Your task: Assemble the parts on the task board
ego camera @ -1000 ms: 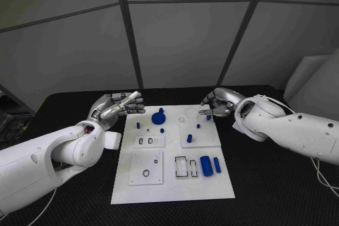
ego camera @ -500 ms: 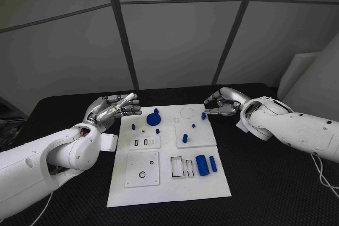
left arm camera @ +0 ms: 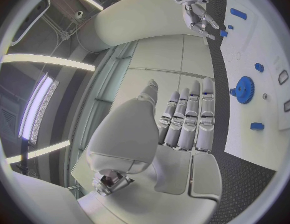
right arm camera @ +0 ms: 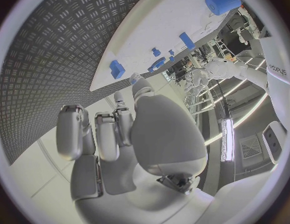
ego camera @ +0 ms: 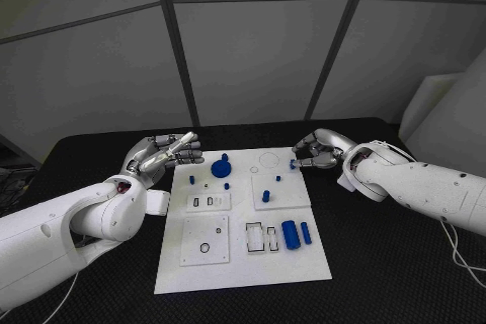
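L hand (ego camera: pixel 165 154) raised off the board's far-left corner, palm sideways, fingers straight and side by side, holding nothing. R hand (ego camera: pixel 316 151) at the far-right edge, fingers curled toward a small blue part (ego camera: pixel 291 165); actual grip: can't tell. Task board (ego camera: pixel 243 268) lies mid black table (ego camera: pixel 101 296), near half unobstructed. Blue gear (ego camera: pixel 221 170) far-left; two blue cylinders (ego camera: pixel 297 233) near-right. Grey panel walls behind.

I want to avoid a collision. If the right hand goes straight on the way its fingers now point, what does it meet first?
Probably the small blue part at the task board's far right edge: the right hand has its fingers aimed at it, very close. Depth is unclear, so contact cannot be judged.
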Controlling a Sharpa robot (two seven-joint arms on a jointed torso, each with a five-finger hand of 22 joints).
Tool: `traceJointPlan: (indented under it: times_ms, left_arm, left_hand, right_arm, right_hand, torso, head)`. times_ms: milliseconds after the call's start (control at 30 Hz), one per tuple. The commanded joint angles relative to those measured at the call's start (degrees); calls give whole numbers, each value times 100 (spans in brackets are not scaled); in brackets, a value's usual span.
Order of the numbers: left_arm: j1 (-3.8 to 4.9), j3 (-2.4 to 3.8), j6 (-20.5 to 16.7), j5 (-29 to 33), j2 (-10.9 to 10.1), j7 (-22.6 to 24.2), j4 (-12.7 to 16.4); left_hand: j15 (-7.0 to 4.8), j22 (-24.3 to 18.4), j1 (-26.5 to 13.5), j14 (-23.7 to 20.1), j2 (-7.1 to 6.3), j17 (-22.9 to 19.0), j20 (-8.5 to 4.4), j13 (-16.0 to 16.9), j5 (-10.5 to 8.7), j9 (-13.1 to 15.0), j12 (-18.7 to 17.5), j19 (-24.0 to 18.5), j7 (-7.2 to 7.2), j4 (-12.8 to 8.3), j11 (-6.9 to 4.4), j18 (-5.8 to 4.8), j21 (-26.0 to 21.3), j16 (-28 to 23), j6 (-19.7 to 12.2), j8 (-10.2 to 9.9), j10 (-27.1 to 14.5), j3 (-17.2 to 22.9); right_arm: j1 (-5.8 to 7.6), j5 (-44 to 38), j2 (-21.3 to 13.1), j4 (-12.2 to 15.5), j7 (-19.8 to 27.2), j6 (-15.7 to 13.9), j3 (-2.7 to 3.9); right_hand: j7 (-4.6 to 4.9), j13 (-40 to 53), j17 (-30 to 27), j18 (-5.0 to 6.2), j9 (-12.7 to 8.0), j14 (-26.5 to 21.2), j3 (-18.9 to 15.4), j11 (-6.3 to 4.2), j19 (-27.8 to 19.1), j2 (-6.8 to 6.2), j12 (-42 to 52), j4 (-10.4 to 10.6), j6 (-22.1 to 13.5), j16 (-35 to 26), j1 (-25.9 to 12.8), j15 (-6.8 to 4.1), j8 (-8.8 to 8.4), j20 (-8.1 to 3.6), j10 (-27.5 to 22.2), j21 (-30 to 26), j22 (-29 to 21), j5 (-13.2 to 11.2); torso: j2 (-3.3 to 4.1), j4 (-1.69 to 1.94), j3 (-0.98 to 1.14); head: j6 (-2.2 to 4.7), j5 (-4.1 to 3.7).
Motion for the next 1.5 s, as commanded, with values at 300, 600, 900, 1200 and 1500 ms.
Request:
traceJointPlan:
  times_ms: [300, 600, 900, 1200, 1500]
  left_arm:
    - [-4, 4, 78, -21, 21, 22, -22]
    - [-7, 4, 78, -21, 27, 18, -30]
    - [-7, 4, 70, -21, 27, 15, -44]
    - [-7, 4, 68, -21, 28, 8, -51]
    - [-7, 4, 69, -21, 24, 4, -53]
  left_hand:
    - [33, -10, -4, -5, 37, 6, 17, -7, -6, -6, -19, 22, 3, -38, 10, -66, -21, -29, -16, -29, -43, 10]
    - [33, -10, -4, -5, 37, 6, 17, -7, -6, -6, -19, 22, 3, -38, 10, -66, -21, -29, -16, -29, -43, 10]
    - [34, -13, -2, -6, 41, 9, 18, -6, -5, -5, -21, 18, 4, -43, 11, -65, -26, -35, -16, -32, -44, 12]
    - [34, -13, -2, -6, 41, 9, 18, -6, -5, -5, -21, 18, 4, -43, 11, -65, -26, -35, -16, -32, -44, 12]
    - [34, -14, -2, -4, 43, 11, 18, -6, -6, -5, -22, 16, 5, -44, 12, -65, -28, -37, -17, -33, -45, 13]
  right_arm:
    - [-39, 84, 99, -133, 144, 195, 5]
    - [-44, 84, 179, -249, 118, 258, 5]
    - [-63, 42, 237, -315, 60, 366, 5]
    - [-75, 7, 263, -354, 6, 404, 5]
    - [-78, -1, 284, -380, -2, 404, 5]
  right_hand:
    - [28, 478, 959, 66, 1, 466, 25, 20, -25, 67, -7, -57, 11, -19, 115, -34, -17, -3, -27, -13, 13, 1]
    - [32, 493, 980, 64, 4, 472, 109, 19, -15, 180, 4, -144, 84, -10, 249, -34, 0, -3, -17, -9, 25, -7]
    - [33, 509, 995, 61, 7, 475, 135, 20, -8, 196, 19, -171, 119, -4, 280, -34, 10, -3, -5, -1, 41, -23]
    - [35, 519, 1003, 60, 8, 477, 137, 23, -5, 200, 29, -171, 146, 0, 266, -32, 17, -3, 3, 0, 44, -65]
    - [43, 532, 1017, 58, 17, 480, 158, 28, 1, 234, 43, -171, 234, 6, 253, -29, 49, 0, 15, 6, 55, -91]
  torso:
    - [-4, 1, -13]
    - [-9, -1, -13]
    - [-10, -3, -14]
    - [-9, -3, -15]
    - [-10, -2, -13]
  head:
    - [-43, 29]
    - [-41, 27]
    - [-51, 39]
    - [-65, 46]
    - [-74, 39]
